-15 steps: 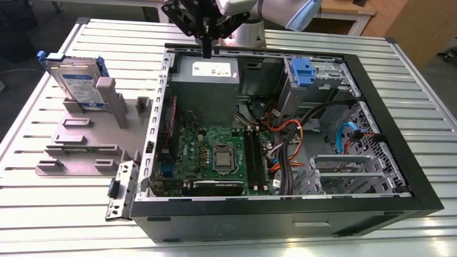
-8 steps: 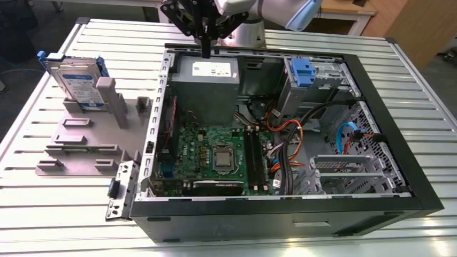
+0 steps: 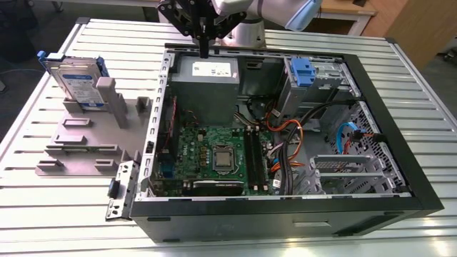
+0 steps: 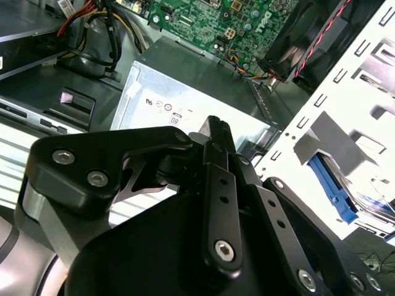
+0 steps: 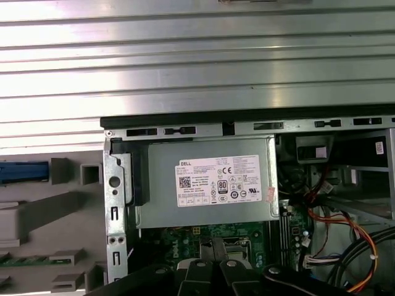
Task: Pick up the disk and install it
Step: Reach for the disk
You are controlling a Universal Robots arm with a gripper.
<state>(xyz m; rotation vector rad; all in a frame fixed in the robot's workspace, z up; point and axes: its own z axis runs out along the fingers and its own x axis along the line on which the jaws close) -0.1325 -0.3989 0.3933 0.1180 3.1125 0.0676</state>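
The exterior view shows the disk point(image 3: 74, 81) upright in a grey fixture point(image 3: 85, 144) on the table point(image 3: 57, 214), well apart from the gripper point(image 3: 205, 52), toward the exterior view's left. The second wrist view shows its fingers point(image 4: 215, 132) pressed together, empty. The gripper hangs over the power supply point(image 3: 207, 80), with the case wall point(image 3: 162, 107) between it and the disk.

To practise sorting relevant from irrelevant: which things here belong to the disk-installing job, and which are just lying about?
Job:
disk, standing in the grey holder
tool, shut and empty
open case

Lying about:
power supply
motherboard
orange cables
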